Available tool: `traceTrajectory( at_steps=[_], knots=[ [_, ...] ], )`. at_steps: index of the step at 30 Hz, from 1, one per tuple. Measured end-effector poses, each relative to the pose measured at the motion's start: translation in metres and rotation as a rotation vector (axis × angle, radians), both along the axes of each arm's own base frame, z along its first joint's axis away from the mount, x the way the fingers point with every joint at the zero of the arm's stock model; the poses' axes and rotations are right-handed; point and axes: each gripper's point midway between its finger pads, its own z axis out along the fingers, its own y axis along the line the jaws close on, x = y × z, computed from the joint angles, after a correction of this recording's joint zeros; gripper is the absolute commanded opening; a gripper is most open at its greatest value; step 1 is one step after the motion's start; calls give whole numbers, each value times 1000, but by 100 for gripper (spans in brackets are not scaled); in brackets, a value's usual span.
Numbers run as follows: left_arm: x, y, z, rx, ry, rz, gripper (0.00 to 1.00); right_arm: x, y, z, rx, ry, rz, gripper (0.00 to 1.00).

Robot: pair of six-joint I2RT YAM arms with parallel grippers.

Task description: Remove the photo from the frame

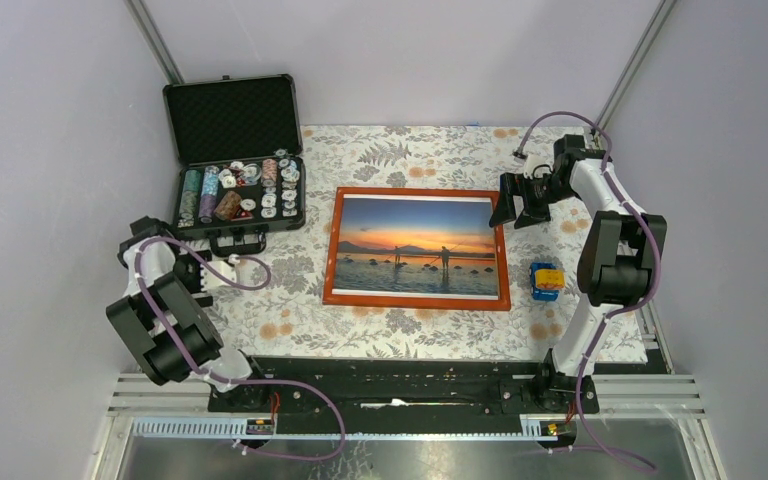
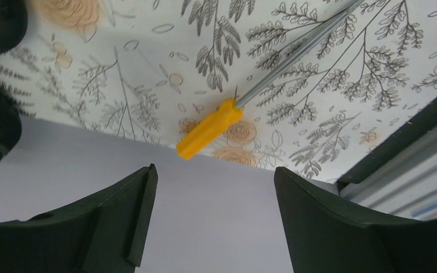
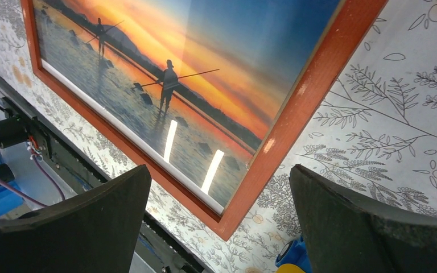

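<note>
Photo (image 1: 417, 247): face up inside the frame (image 1: 415, 300), sunset showing, mid-table.
Frame: lying flat on the floral cloth (image 1: 400, 150).
Right gripper (image 3: 219, 170): spread wide, empty, hanging at the frame's far right corner.
Left gripper (image 2: 213, 176): parted, holding nothing, yellow-handled screwdriver (image 2: 209, 128) lying ahead.

You have an orange-red frame (image 1: 416, 300) around the photo (image 1: 415, 245), whose sky runs from deep blue down to an orange sunset over grey-blue water, with dark silhouetted figures and a white border. Your tablecloth (image 1: 360, 150) is white, printed with grey fern sprigs and pale orange flowers. The case (image 1: 230, 120) is black, its chips (image 1: 235, 190) teal, purple, brown, pink and white. The screwdriver (image 2: 209, 128) has a yellow handle and silver shaft; the small block (image 1: 546, 280) is blue and yellow.
</note>
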Motion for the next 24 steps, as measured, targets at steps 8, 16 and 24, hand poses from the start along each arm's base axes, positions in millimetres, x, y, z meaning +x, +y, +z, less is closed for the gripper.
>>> traceTrajectory(
  at_steps=[8, 16, 24],
  knots=[
    [4, 4, -36, -5, 23, -68, 66, -1, 3, 6, 19, 6, 2, 100],
    [-2, 9, -56, 26, 21, -71, 41, -1, 5, 8, 35, 6, 4, 100],
    [-6, 5, -55, 22, -31, -64, 10, -6, 8, 9, 50, 22, 10, 100]
  ],
)
